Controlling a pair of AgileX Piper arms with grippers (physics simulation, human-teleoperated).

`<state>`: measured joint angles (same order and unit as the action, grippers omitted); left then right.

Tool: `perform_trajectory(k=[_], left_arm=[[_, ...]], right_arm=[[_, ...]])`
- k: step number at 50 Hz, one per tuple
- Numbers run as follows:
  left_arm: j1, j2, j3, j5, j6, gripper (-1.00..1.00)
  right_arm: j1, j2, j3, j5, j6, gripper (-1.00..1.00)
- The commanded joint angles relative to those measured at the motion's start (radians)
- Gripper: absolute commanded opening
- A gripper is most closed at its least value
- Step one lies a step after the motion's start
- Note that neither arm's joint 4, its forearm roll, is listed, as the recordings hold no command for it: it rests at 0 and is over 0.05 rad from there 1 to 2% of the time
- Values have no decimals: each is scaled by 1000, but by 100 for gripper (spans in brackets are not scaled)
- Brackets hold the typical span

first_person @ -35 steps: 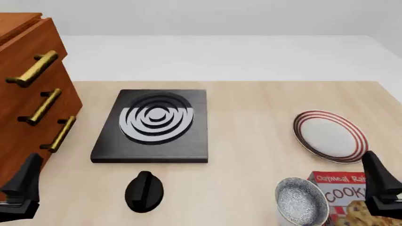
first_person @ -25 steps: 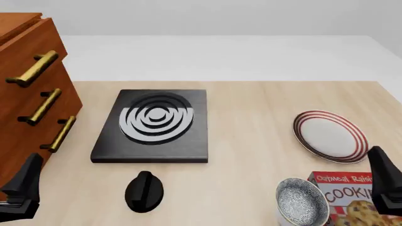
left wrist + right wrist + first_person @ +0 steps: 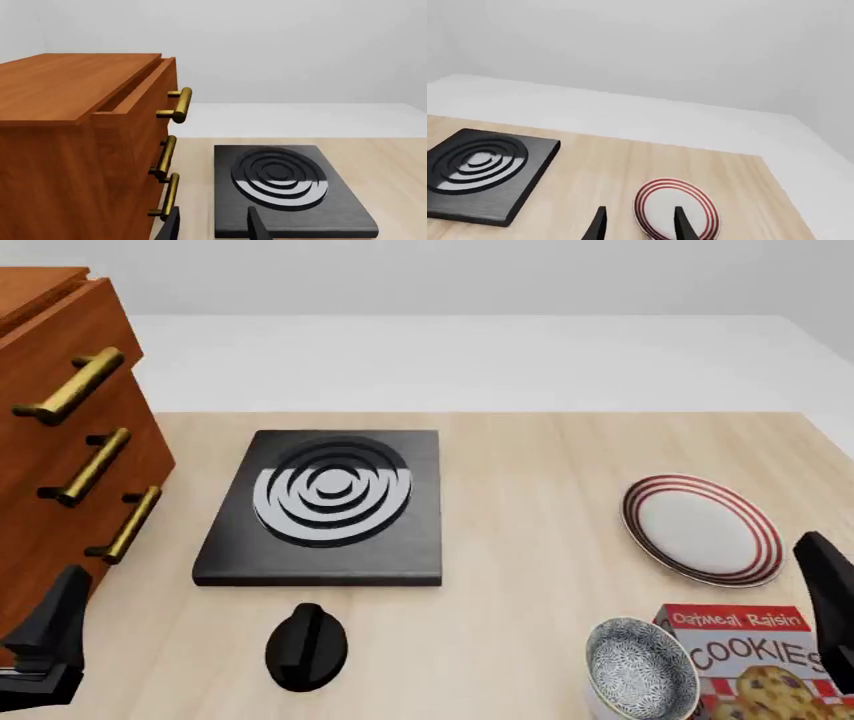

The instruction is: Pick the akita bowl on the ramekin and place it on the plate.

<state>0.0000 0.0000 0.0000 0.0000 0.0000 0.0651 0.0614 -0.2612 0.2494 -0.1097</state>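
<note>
Black fingers of right gripper spread, nothing btwn them, plate just ahead; left gripper likewise spread w/ nothing held, facing stove block beside wooden drawers. Akita bowl sits atop ramekin at table's near edge, touching cookie box, plate beyond.
</note>
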Motion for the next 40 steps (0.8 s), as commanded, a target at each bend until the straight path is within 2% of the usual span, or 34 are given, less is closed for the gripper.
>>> perform_trajectory(k=[1,3,5,6,8,10,11,12,15,16,17,19,23,29,31,33,37,40], left_arm=[[0,0,0,0,0,100],[0,0,0,0,0,100],[0,0,0,0,0,100],[0,0,0,0,0,100],[0,0,0,0,0,100],[0,0,0,0,0,100],[0,0,0,0,0,100],[0,0,0,0,0,100],[0,0,0,0,0,100],[0,0,0,0,0,100],[0,0,0,0,0,100],[0,0,0,0,0,100],[0,0,0,0,0,100],[0,0,0,0,0,100],[0,0,0,0,0,100],[0,0,0,0,0,100],[0,0,0,0,0,100],[0,0,0,0,0,100]], right_arm=[[84,83,-49,72,-112,100],[133,129,-45,71,-109,100],[138,135,-52,83,-107,100],[154,145,-76,100,-63,100],[177,176,-97,115,-47,100],[194,193,-104,137,-104,100],[199,201,-105,144,-112,100],[212,201,-118,161,-88,100],[220,191,-158,213,-87,100],[219,194,-161,219,-101,100],[225,194,-164,226,-151,100],[258,216,-165,228,-122,100],[299,244,-136,231,-167,100],[346,255,-136,294,-216,100],[373,269,-139,313,-209,100],[379,269,-135,333,-231,100],[387,274,-155,379,-229,100],[401,290,-154,400,-248,100]])
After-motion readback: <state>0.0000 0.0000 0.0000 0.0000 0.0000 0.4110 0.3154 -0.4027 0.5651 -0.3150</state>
